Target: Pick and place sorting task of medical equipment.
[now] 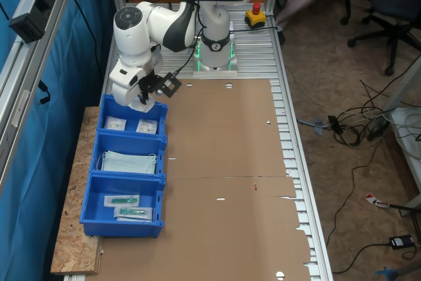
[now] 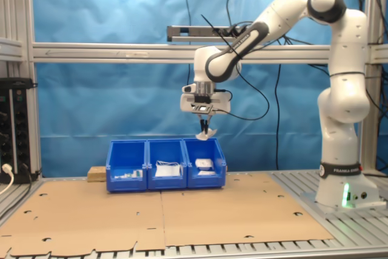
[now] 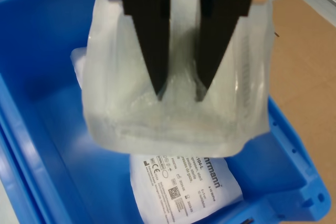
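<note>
Hand [image 3: 178, 95] hangs over the end bin [image 3: 42, 145], dark fingers [image 3: 152, 40] clamped on a packet [image 3: 173, 124], so a release should drop it among its kind. The packet is thin, crinkly, translucent white, sagging below the grip. Two similar flat packets [image 1: 147, 126] lie in the hard blue plastic bin.

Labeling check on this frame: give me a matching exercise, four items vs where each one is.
Items:
1. held packet
2. face mask
3. teal-green packets
4. red button

Places:
A. middle bin
B. between the fingers, above the bin by the arm's base
C. on the metal frame beside the arm's base
D. bin farthest from the arm's base

Pairs: 1-B, 2-A, 3-D, 4-C
</note>
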You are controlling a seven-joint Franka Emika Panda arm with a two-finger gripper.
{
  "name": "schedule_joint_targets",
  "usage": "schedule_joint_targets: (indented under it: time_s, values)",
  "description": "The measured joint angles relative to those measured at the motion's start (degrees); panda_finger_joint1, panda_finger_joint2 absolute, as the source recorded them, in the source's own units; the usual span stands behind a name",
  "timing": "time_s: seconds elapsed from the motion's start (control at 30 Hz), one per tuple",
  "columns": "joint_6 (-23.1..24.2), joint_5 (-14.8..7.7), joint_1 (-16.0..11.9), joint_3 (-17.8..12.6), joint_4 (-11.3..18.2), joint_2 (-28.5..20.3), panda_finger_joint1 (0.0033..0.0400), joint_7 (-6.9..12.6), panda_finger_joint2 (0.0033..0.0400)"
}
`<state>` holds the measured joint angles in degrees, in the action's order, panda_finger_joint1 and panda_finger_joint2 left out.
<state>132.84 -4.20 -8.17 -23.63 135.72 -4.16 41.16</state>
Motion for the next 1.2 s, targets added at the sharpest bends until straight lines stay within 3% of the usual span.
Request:
schedule_joint_targets:
  time_s: [0.9, 0.93, 1.13, 1.17, 1.2]
  values:
    - [-0.60, 0.00, 0.00, -0.49, 0.00, 0.00, 0.0035, 0.00, 0.0035]
    - [-0.60, 0.00, 0.00, -0.49, 0.00, 0.00, 0.0187, 0.00, 0.0187]
    - [-0.60, 0.00, 0.00, -0.49, 0.00, 0.00, 0.0187, 0.00, 0.0187]
    - [-0.60, 0.00, 0.00, -0.49, 0.00, 0.00, 0.0299, 0.00, 0.0299]
    - [-0.60, 0.00, 0.00, -0.49, 0.00, 0.00, 0.0299, 0.00, 0.0299]
